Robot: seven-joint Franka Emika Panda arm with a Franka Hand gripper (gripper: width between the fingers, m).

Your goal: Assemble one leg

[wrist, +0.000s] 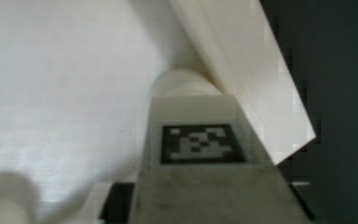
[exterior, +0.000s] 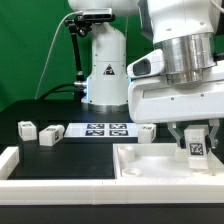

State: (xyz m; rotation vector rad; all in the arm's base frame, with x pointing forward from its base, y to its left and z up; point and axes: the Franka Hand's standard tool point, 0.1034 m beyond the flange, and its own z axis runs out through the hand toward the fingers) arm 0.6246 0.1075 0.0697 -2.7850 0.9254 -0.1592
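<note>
Green backdrop behind, black desk (exterior: 70,150) beneath. Toward the exterior view's left a spare leg (exterior: 27,128) and another (exterior: 50,133) lie loose, then the marker board (exterior: 105,128). On the right my claw (exterior: 196,140) is clenched on the leg (exterior: 196,150), upright over the tabletop (exterior: 140,165) beside its rim (lined up, I judge, for a corner socket).
</note>
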